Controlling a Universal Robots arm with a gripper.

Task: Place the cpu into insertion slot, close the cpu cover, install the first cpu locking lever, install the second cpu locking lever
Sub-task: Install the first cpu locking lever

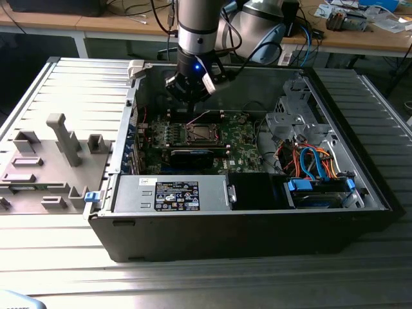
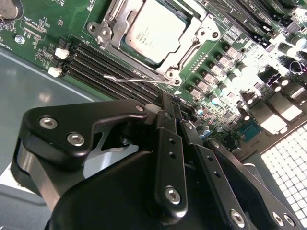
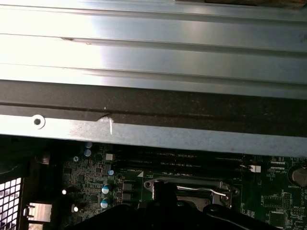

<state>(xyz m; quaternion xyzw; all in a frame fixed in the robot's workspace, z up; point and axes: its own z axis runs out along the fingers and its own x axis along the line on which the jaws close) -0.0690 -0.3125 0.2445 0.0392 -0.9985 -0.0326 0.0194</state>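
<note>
— Where's the cpu [image 2: 158,32]?
— Seated in the insertion slot [image 1: 201,132], cpu cover [image 2: 199,36] down around it, just beyond my jaws [image 2: 167,108].
— And your jaws?
— Closed together, gripping nothing.

Arm upright, gripper [image 2: 169,108] low — fingers together

An open computer case [image 1: 244,219] lies on a ribbed metal table [image 1: 77,84]. Lower left inside it sits a grey power supply [image 1: 170,193]; to the lower right, a tangle of orange and blue cables [image 1: 309,161] above a blue drive bracket [image 1: 318,187]. A long black card [image 1: 193,156] stands near the middle. At the frame's left, grey plastic fixtures [image 1: 61,138] stand on the table. Along the top edge runs a wooden bench [image 1: 360,35] strewn with clutter.
</note>
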